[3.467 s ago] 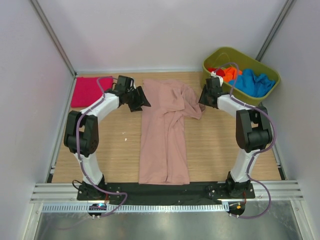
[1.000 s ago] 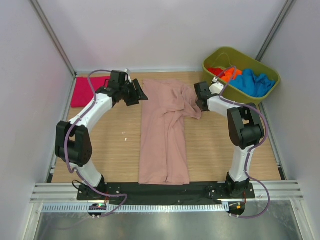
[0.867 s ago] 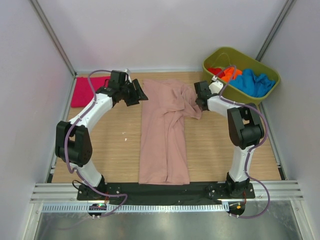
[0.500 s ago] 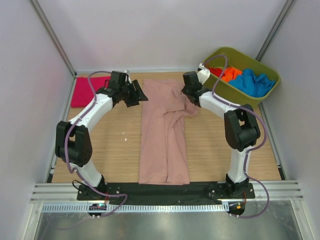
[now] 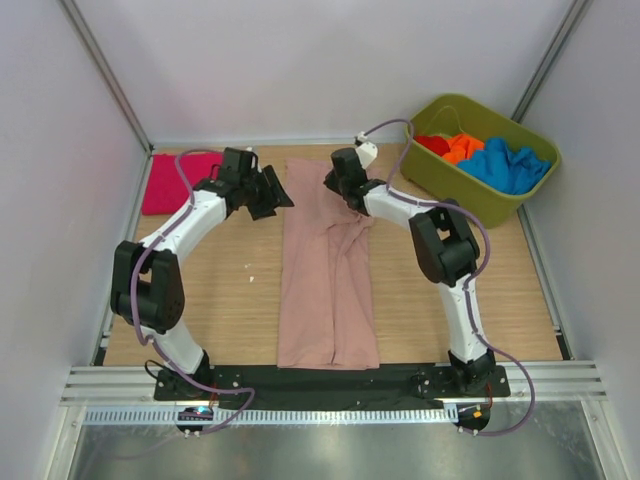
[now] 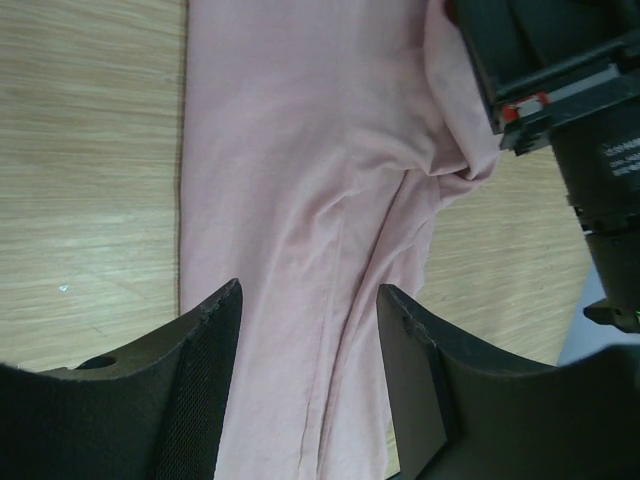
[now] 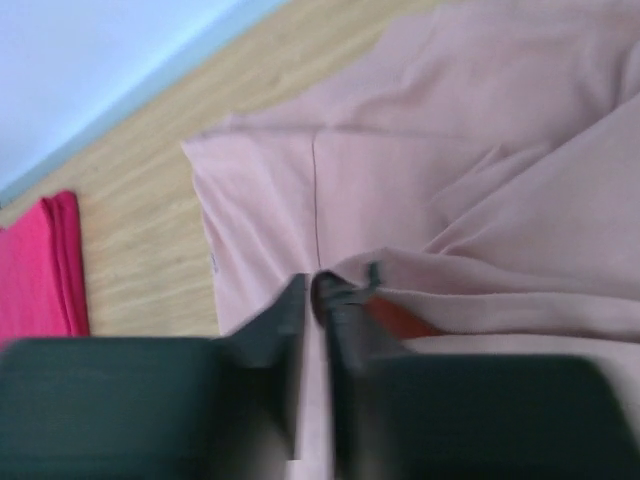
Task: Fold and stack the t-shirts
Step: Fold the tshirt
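1. One down: the magenta cloth t-shirt [image 5: 172, 182] lies folded flat on the wooden tabletop [image 5: 220, 290], at the upper left of the overhead frame.
2. Next in line, the dusty-pink cloth t-shirt [image 5: 328, 290] runs as a long narrow strip down the centre of the frame. Its left edge is straight, and its upper right part is bunched and creased.
3. My right pincer [image 7: 318, 285], at upper centre of the overhead frame, is pressed together on a raised fold of that pink cloth. It carries the fold over the body of the shirt.
4. My left pincer [image 6: 308, 300] hangs spread at the shirt's upper left edge, gripping nothing. It does not touch the cloth.
5. Three more wait at the upper right: a red t-shirt [image 5: 432, 144], an orange t-shirt [image 5: 462, 147] and a blue t-shirt [image 5: 510, 165]. All are crumpled in the olive-green plastic tub [image 5: 462, 180].
6. By my reckoning, one shirt of five is done and the second is mid-fold. Its right side is being turned inward, and the crosswise folds and the move onto the magenta one are yet to come. After that, the tub's three need the full routine.
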`<state>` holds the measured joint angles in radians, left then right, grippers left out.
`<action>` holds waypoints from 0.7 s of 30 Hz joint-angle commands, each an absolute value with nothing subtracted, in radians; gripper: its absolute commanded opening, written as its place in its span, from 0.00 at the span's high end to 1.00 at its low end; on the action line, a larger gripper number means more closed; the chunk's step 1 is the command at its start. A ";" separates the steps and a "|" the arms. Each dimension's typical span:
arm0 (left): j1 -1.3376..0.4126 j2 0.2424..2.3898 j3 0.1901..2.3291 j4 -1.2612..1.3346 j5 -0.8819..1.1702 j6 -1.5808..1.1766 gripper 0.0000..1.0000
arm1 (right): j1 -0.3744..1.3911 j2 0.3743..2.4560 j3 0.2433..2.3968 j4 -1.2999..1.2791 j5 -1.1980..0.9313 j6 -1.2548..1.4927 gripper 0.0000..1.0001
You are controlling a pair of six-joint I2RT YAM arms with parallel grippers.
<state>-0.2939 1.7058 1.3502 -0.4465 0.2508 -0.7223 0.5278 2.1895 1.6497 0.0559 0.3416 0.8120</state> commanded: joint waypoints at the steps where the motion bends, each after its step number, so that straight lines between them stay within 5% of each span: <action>1: -0.290 1.671 1.324 -0.453 0.215 -0.745 0.42 | 0.548 2.230 1.736 0.104 0.267 0.867 0.73; 4: -0.288 1.671 1.318 -0.456 0.206 -0.752 0.42 | 0.548 2.266 1.955 -0.158 0.129 0.717 0.50; 7: -0.290 1.674 1.322 -0.459 0.213 -0.761 0.42 | 0.523 2.180 1.895 -0.215 0.106 0.602 0.37; 12: -0.287 1.684 1.341 -0.459 0.253 -0.759 0.42 | 0.437 2.004 1.672 -0.208 0.026 0.516 0.32; 21: -0.282 1.695 1.377 -0.465 0.310 -0.750 0.42 | 0.282 1.997 1.543 -0.314 -0.064 0.425 0.34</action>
<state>-0.2913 1.7058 1.3285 -0.4667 0.2710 -0.7528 0.2920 1.9926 1.5684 -0.2569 -0.0078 0.4828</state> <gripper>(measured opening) 0.579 0.654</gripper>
